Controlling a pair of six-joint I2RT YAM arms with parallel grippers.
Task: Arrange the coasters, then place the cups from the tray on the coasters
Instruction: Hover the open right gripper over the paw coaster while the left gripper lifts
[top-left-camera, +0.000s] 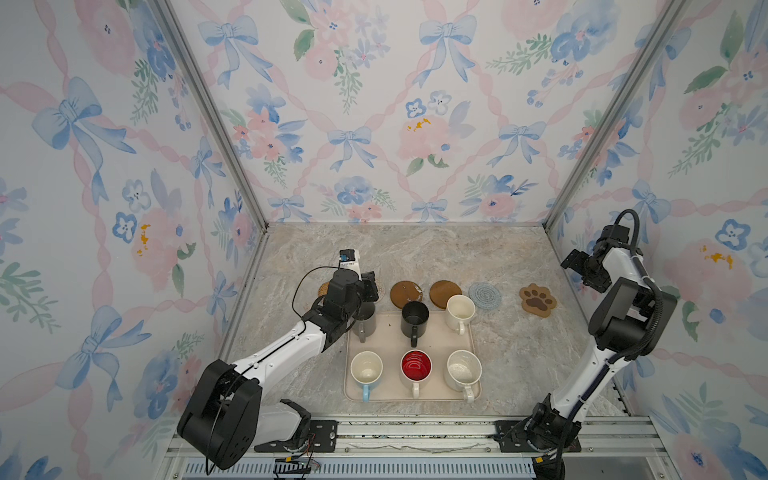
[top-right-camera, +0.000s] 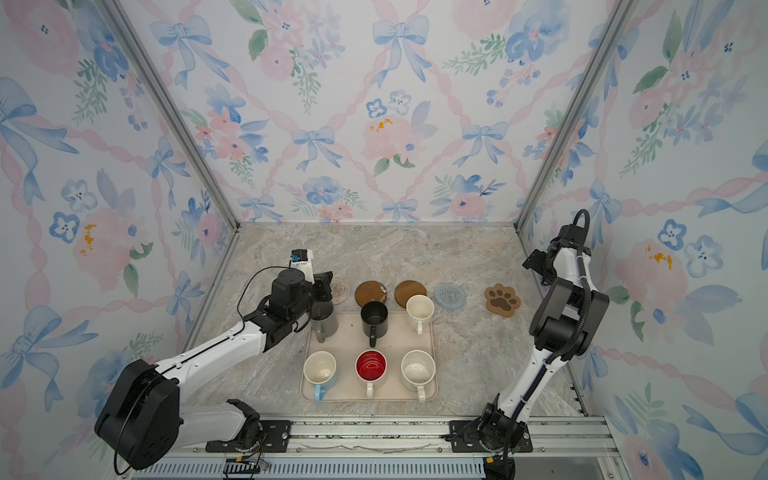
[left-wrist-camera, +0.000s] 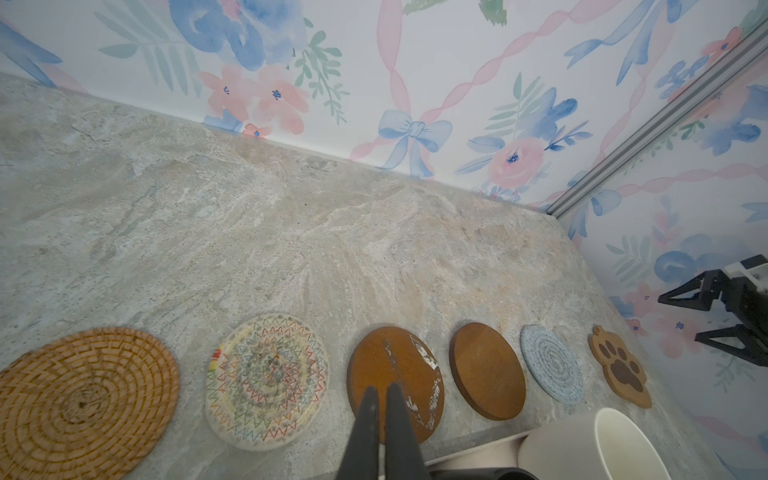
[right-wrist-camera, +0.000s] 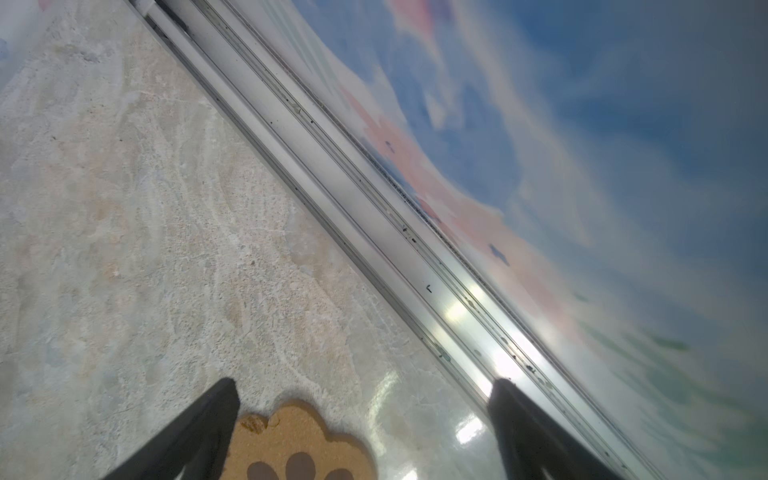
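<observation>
Six coasters lie in a row behind the tray (top-left-camera: 390, 330): tan rattan (left-wrist-camera: 83, 399), pale woven (left-wrist-camera: 266, 378), two dark brown rounds (top-left-camera: 406, 294) (top-left-camera: 444, 293), blue-grey (top-left-camera: 485, 295) and paw-shaped (top-left-camera: 537, 300). The tray holds six cups: grey (top-left-camera: 365, 322), black (top-left-camera: 414, 318), cream-white (top-left-camera: 460, 311), light blue (top-left-camera: 366, 369), red-inside (top-left-camera: 416, 366) and speckled (top-left-camera: 463, 369). My left gripper (left-wrist-camera: 381, 390) is shut and empty, hovering over the tray's back left by the grey cup. My right gripper (right-wrist-camera: 363, 386) stands open and empty, raised by the right wall beyond the paw coaster (right-wrist-camera: 291, 449).
Patterned walls close in the marble table (top-left-camera: 415, 257) on three sides, with metal posts at the back corners. A metal rail (top-left-camera: 415, 432) runs along the front edge. The left arm hides part of the rattan and pale woven coasters in both top views.
</observation>
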